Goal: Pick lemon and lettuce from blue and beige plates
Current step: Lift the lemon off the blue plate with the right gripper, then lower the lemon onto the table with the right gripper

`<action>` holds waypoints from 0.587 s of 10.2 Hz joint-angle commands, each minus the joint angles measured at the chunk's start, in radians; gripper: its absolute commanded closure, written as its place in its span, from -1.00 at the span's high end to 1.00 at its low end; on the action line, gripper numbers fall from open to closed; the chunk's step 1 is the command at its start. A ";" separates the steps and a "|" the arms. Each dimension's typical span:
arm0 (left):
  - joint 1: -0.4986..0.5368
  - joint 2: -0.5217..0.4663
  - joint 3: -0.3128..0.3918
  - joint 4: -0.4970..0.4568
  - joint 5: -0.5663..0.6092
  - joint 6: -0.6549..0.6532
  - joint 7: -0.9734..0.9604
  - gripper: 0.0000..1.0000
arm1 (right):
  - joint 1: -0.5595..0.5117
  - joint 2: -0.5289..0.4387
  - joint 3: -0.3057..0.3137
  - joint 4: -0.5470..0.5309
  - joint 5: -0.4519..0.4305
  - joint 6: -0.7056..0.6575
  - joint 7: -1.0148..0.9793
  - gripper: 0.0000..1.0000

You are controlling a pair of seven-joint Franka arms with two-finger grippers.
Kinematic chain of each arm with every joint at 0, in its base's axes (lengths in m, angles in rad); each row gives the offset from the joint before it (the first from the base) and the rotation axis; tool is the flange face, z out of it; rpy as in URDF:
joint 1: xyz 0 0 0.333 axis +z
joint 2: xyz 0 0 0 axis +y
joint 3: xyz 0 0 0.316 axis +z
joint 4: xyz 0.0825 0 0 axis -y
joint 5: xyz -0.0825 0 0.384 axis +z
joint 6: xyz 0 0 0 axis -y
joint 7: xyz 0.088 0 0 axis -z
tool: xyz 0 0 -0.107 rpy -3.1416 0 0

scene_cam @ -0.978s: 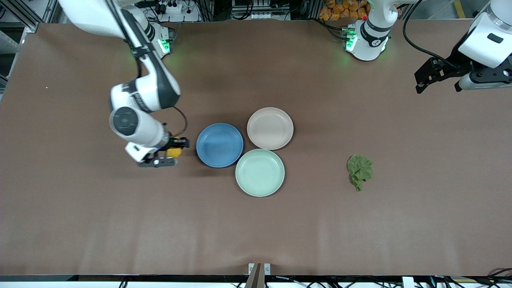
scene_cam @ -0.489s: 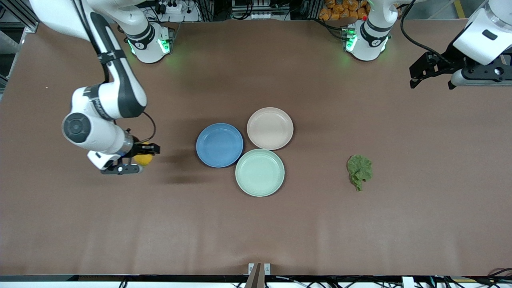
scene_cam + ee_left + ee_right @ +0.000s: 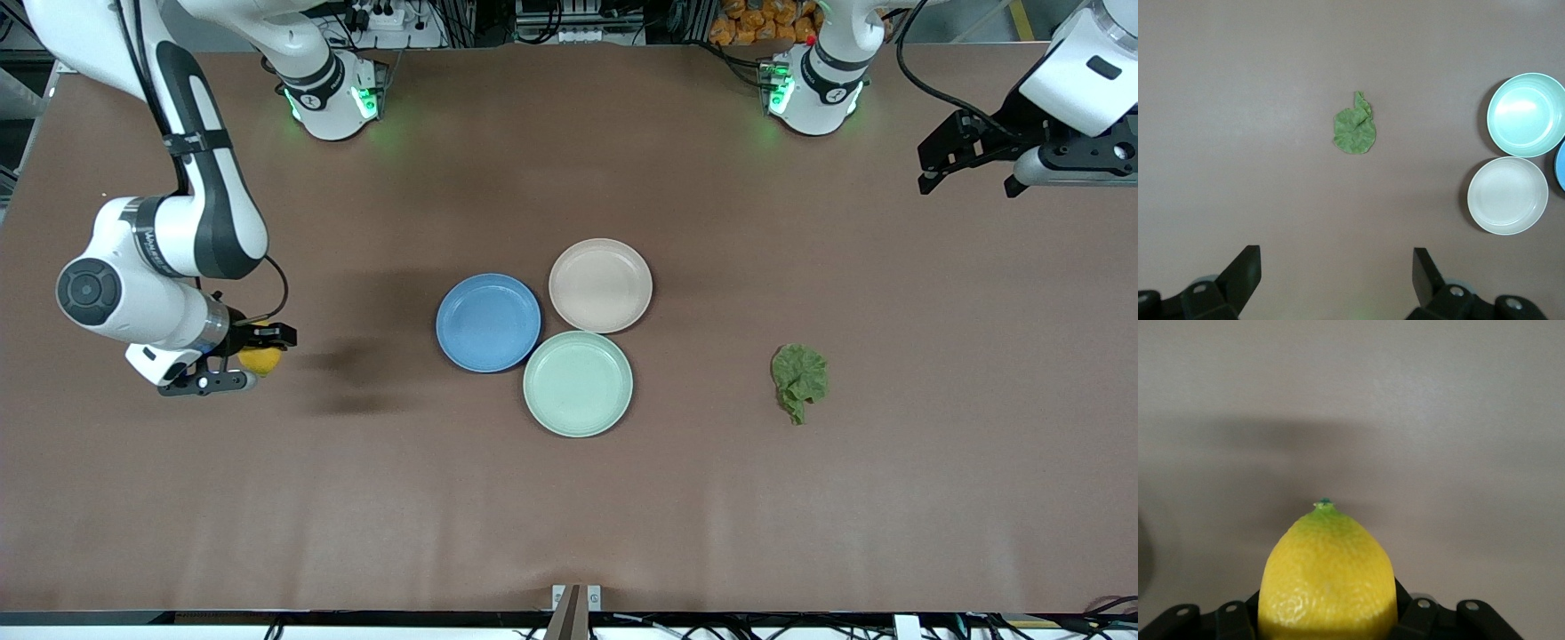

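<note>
Gripping the lemon [image 3: 260, 359] between clamped fingers, the right gripper [image 3: 253, 356] hangs over bare table toward the right arm's end, at about nine o'clock from the blue plate [image 3: 488, 322]. The beige plate [image 3: 600, 285] sits at two o'clock from the blue one, close to it. The lettuce [image 3: 800, 380] lies on the table at three o'clock from the mint-green plate [image 3: 578, 383], well apart. The left gripper [image 3: 969, 160] waits with jaws apart over the left arm's end.

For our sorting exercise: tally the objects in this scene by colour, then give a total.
Blue: 1, blue plate
Beige: 1, beige plate
Mint green: 1, mint-green plate
Dull green: 1, lettuce
Yellow: 1, lemon
Total: 5
</note>
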 commanded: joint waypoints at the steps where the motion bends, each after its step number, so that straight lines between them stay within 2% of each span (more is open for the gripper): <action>1: 0.006 -0.001 0.002 0.017 -0.025 -0.023 0.033 1.00 | -0.022 0.013 0.006 -0.027 -0.011 0.069 -0.021 -0.19; 3: 0.003 0.001 0.002 0.017 -0.023 -0.023 0.033 1.00 | -0.039 0.028 0.006 -0.096 -0.011 0.197 -0.067 -0.19; 6: 0.003 -0.001 0.002 0.017 -0.019 -0.023 0.033 1.00 | -0.044 0.039 0.007 -0.167 -0.011 0.306 -0.071 -0.19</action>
